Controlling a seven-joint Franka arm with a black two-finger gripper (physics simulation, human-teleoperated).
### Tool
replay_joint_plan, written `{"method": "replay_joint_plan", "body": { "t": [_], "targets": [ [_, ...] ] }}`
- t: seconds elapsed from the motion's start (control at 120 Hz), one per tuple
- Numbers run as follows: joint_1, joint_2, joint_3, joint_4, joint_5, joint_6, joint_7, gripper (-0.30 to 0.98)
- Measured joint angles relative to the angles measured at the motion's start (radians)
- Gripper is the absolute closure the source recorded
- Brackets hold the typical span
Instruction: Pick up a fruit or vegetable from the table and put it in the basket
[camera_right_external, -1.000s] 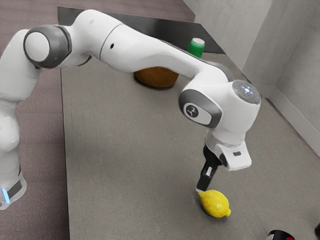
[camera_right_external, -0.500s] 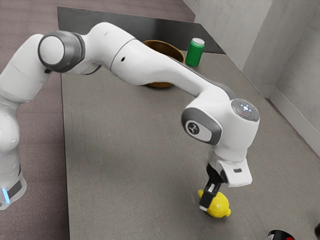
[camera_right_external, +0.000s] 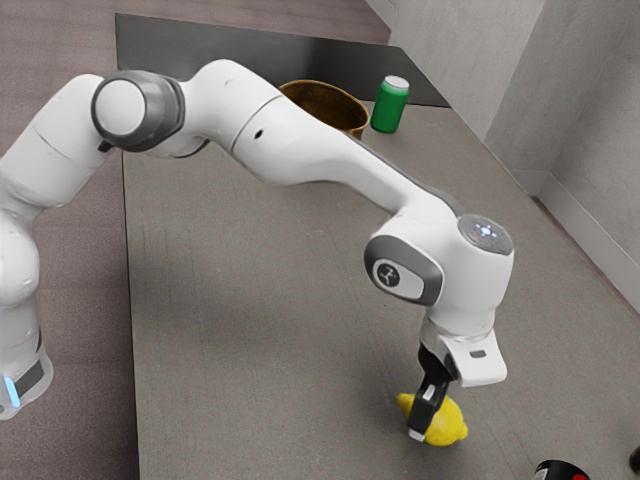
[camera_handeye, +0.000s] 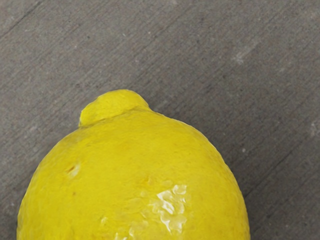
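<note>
Judging by how things lie, at the grasping step: claw (camera_right_external: 422, 428) down at the lemon (camera_right_external: 445, 425), basket (camera_right_external: 335, 105) well apart toward the far end. Cannot tell whether spread, pressed together or pinching the lemon, so count nothing as secured. Find the lemon on the near part of the worktop (camera_right_external: 240, 300), toward the exterior view's right, partly behind the claw.

Next, make sure of a firm hold across the rounded middle, then lift straight up before swinging toward the far end. Carry high enough to pass over the rim, and lower only above the open mouth. Give room to the green can (camera_right_external: 388, 106), just beside the basket on its right in the exterior view. Could slip or roll if pinched off-centre, being plump and glossy.

Note a waxy yellow skin, lightly dimpled, with sharp white glints, swelling from a blunt nub into a full oval. Underneath, matt grey with fine parallel streaks and pale scuffs. For the basket, brown curved walls, bowl-like; cannot make out any weave. Beside it, a smooth upright cylinder with a pale top.
</note>
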Motion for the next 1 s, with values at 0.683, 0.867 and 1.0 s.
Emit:
{"method": "replay_joint_plan", "body": {
  "t": [0.683, 0.867, 1.0],
  "targets": [
    [0.036, -0.241, 0.059, -0.002, 0.001, -0.038, -0.041, 0.35],
    [0.081, -0.522, 0.260, 0.001, -0.069, -0.186, -0.062, 0.31],
    [0.210, -0.566, 0.331, 0.014, -0.122, -0.250, -0.045, 0.30]
  ]
}}
